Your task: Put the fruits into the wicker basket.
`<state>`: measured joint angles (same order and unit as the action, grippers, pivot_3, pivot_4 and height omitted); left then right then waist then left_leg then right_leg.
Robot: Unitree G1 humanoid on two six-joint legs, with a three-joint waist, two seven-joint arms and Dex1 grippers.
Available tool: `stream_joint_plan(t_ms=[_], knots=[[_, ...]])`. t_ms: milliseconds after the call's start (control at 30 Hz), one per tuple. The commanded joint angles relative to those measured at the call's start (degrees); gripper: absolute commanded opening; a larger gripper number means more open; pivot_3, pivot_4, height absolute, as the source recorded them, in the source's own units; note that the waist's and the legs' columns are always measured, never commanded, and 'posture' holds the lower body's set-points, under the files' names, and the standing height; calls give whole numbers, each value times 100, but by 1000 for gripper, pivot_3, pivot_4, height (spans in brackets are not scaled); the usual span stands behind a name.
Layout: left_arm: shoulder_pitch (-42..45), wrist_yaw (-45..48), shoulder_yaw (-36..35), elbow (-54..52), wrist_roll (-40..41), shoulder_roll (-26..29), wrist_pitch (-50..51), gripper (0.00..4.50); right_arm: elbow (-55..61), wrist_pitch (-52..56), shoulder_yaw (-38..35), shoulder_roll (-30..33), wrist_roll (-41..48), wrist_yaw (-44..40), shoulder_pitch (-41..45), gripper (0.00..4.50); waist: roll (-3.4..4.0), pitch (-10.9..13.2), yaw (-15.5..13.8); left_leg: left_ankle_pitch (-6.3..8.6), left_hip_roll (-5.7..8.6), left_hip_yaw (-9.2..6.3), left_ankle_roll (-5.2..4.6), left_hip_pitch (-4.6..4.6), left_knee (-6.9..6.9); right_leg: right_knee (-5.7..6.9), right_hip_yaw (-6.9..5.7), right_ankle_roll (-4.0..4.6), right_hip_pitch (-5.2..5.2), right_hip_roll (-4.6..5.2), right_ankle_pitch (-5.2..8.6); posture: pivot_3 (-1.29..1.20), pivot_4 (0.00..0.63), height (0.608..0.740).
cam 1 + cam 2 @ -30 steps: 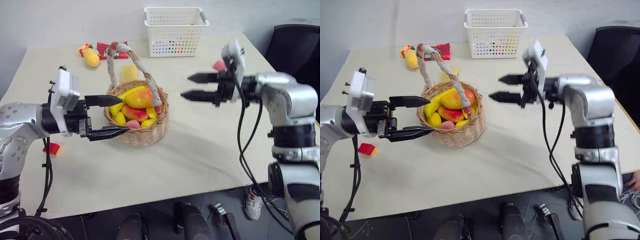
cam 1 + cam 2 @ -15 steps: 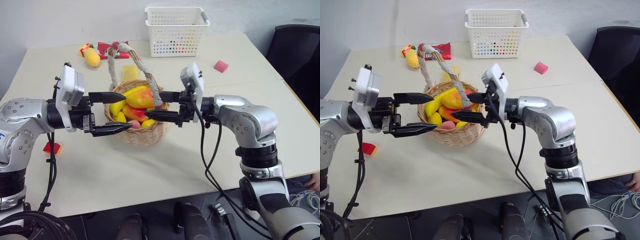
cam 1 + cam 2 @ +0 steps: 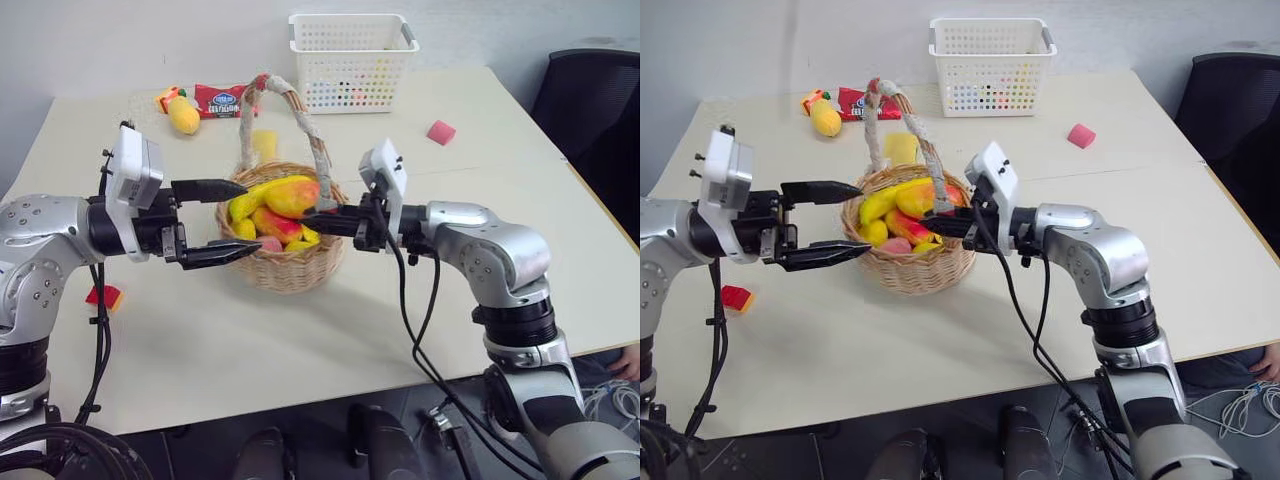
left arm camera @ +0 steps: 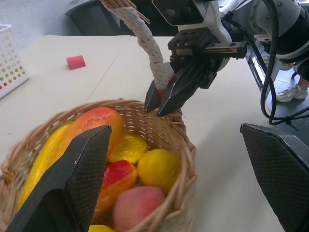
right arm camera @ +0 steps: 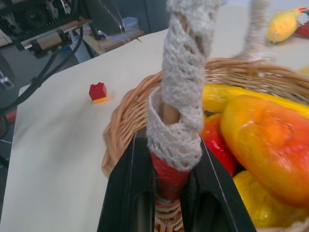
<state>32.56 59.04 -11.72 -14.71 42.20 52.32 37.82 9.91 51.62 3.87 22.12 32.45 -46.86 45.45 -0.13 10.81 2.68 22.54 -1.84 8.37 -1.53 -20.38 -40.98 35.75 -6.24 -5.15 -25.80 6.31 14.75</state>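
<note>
The wicker basket [image 3: 290, 268] stands mid-table with its arched handle [image 3: 300, 115] upright. Inside it lie two yellow-orange, red-blushed fruits [image 3: 294, 194] [image 3: 278, 225] among smaller yellow toy fruit. My right gripper [image 3: 322, 208] reaches in level from the right and is shut on the red-wrapped foot of the handle [image 5: 170, 181] at the basket's right rim; the left wrist view shows that grip [image 4: 159, 104] too. My left gripper [image 3: 258, 217] hovers open at the basket's left side, one finger over the rim and one beside the wall, holding nothing.
A white perforated basket [image 3: 352, 60] stands at the back. A yellow toy fruit [image 3: 182, 115] and a red packet [image 3: 222, 98] lie back left, with a yellow block [image 3: 262, 145] behind the wicker basket. Pink block [image 3: 440, 132] right, red brick [image 3: 105, 297] front left.
My right gripper moved left to the basket and closed on the handle's foot. The handle has swung more upright and the basket has shifted slightly right. The left gripper stayed put, open.
</note>
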Motion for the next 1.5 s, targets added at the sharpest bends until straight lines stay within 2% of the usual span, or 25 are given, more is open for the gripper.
stream_joint_plan(t_ms=[33,267,400,533,733,800,867,1000,1167,1233,1300,1433,1500], knots=[[249,90,101,80,-53,-94,-148,4500,674,-30,-701,356,406,21,-68,255,0,0,-36,0,1,0,0,0,0,0,0,0,0,0,0,0,150,740],[594,263,436,366,-154,-462,-272,4500,1105,294,-2394,1999,624,394,-583,254,0,0,-189,0,4,4,-5,-8,-1,-11,-6,-1,2,2,-1,0,150,740],[748,388,587,557,-228,-672,-342,4500,1117,338,-3308,2825,552,276,-1590,254,0,0,-258,0,3,12,-5,-7,4,-17,-7,-1,3,-2,-1,0,150,740],[817,461,680,658,-312,-783,-411,4500,1085,130,-3896,2853,421,438,-2493,254,-1,1,-246,0,2,22,-6,-5,1,-16,-6,-3,8,-5,-2,0,150,740],[853,557,723,722,-352,-843,-415,4500,971,-274,-4168,2524,245,751,-3218,254,0,1,-249,-3,3,13,-10,20,-1,-8,20,-13,19,-5,-8,0,150,740],[859,577,725,730,-349,-845,-400,4500,994,-187,-4329,2485,368,758,-3391,979,0,1,-257,-3,3,11,-10,19,-1,-8,22,-13,19,-5,-8,0,150,740],[877,609,731,765,-358,-844,-401,4500,1109,-40,-4608,2525,619,670,-3599,1420,0,1,-267,-3,4,8,-11,17,-1,-10,20,-13,19,-4,-8,0,150,740],[901,690,730,876,-388,-833,-423,4500,1461,289,-5397,2819,1105,305,-4210,2745,0,1,-305,-4,4,6,-12,12,-1,-14,14,-13,20,-6,-8,0,150,740],[882,831,732,1058,-472,-835,-515,4500,1281,901,-7222,3558,1618,-932,-5408,4260,1,1,-369,-3,7,2,-18,19,-2,-20,20,-17,29,-5,-10,0,150,740],[886,889,727,1127,-481,-826,-541,4500,804,1212,-8063,3971,1674,-1502,-5815,4392,-1,2,-386,-2,5,1,-20,22,-4,-33,22,-17,34,-6,-10,0,150,740],[896,929,724,1173,-491,-824,-554,4500,427,1351,-8532,4231,1663,-1773,-6025,4392,-3,1,-384,1,6,3,-26,25,-6,-41,29,-19,35,-4,-11,0,150,740],[909,988,736,1212,-502,-829,-570,4500,125,1292,-8699,4368,1617,-1885,-6084,4392,-13,-4,-364,2,0,2,-29,27,-5,-43,30,-20,36,-1,-13,0,150,740],[848,1021,799,1134,-567,-816,-624,4500,205,1204,-8433,4258,1685,-1678,-5874,4392,-12,-4,-353,2,-3,1,-29,27,-5,-41,31,-20,36,3,-13,0,150,740]])
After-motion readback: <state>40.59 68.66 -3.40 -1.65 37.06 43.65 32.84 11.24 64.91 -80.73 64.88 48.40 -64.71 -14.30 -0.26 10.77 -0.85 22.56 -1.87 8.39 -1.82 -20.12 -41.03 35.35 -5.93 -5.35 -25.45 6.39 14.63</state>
